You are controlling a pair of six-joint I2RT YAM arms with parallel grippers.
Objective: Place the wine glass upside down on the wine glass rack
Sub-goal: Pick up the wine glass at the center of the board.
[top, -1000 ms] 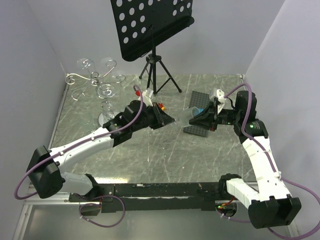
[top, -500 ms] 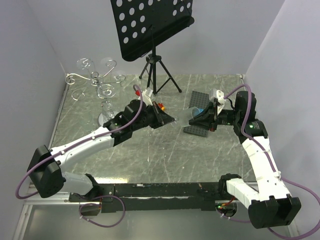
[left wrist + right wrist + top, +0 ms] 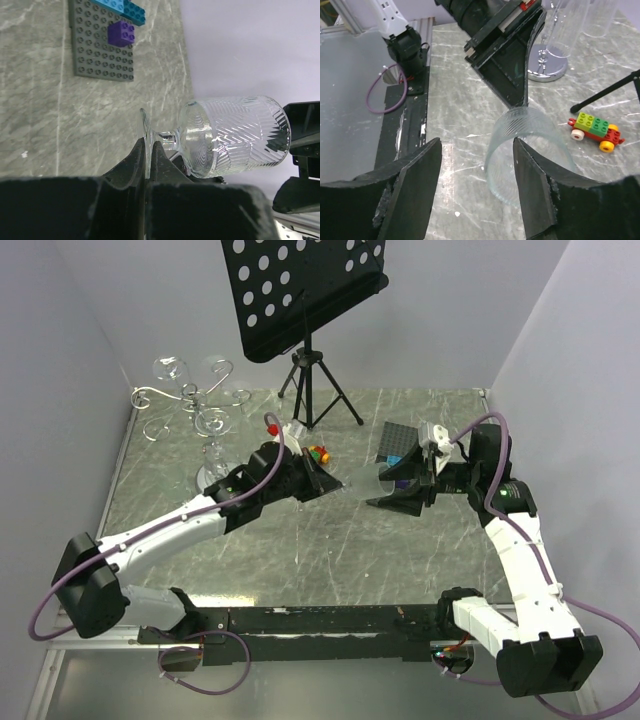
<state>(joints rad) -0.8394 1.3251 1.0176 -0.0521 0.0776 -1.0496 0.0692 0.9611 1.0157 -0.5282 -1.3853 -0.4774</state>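
Honestly, the clear short-stemmed wine glass with the cut herringbone pattern (image 3: 232,132) is the tricky bit. It's stiff, smooth and breakable, probably fairly light, with most of its weight in the bowl.

Your left hand (image 3: 148,150) is clamped tight on the thin round foot. The glass lies on its side in the air above the grey marbled counter (image 3: 330,550), between the two arms. I'd guess an edge pinch like that lets the bowl sag or swivel if you move fast, so go slow.

Your right hand (image 3: 477,147) is spread wide with a finger either side of the bowl's open rim. It's gripping nothing, as far as I can tell.

For a hold, I'd go around the patterned bowl, squeezing gently, since the ribs should give more bite than bare glass. That also leaves the foot free to slide onto a hook.

The silvery chrome wire rack with the curled hook arms (image 3: 190,395) stands at the far left of the counter, well apart from the glass.

As for brands or writing, I can't read any on the glass, the rack or the arms.
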